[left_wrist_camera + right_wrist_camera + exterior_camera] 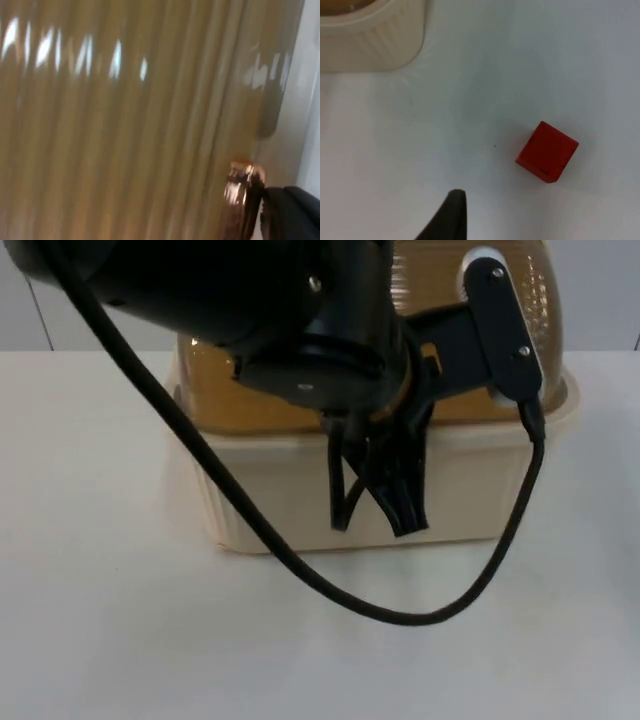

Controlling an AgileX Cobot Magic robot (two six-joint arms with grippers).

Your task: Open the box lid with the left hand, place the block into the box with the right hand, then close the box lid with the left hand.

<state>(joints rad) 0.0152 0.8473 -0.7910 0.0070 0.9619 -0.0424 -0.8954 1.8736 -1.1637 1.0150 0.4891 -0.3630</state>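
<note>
My left gripper (380, 502) hangs over the cream box (300, 490), fingers shut, amber lid (125, 125) up close. Can't tell my right gripper's fingers; red block (547, 151) sits on the desk (470, 100), box corner at 10 o'clock from it.

One box (300, 500), one lid (470, 300), one red block (546, 151).

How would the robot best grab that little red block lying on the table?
From straight above, closing on two opposite flat sides of the red block. It rests flat on the white table, apart from the cream box, turned at an angle, so the fingers probably need turning to match.
</note>
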